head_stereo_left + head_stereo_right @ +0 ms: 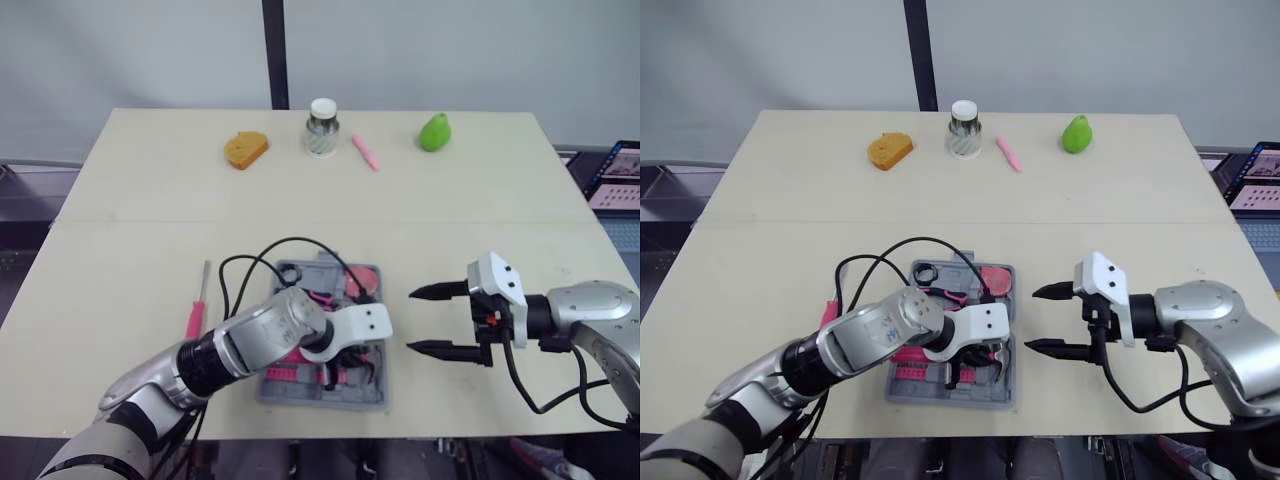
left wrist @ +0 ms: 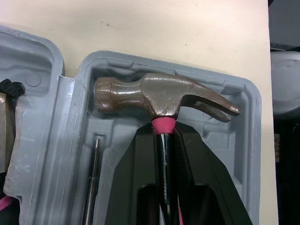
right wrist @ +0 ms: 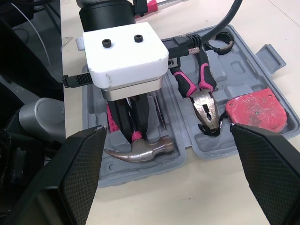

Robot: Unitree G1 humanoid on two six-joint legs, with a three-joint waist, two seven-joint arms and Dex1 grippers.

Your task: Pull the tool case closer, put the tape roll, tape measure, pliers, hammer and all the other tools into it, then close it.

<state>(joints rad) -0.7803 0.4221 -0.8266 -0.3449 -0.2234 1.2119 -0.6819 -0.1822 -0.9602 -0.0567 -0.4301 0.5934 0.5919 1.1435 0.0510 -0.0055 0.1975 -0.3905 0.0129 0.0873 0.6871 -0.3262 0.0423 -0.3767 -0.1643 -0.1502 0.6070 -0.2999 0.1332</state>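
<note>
Left wrist view: rusty claw hammer (image 2: 164, 96) lies in grey plastic case (image 2: 70, 89), left gripper (image 3: 131, 126) jaws pinching its handle; right gripper (image 1: 412, 320) jaws spread wide beside the case.

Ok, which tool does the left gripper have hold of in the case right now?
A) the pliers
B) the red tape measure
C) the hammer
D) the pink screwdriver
C: the left gripper is closed on the handle of the hammer just below its pink collar, with the head lying in the tool case; the pliers lie free beside it.
</note>
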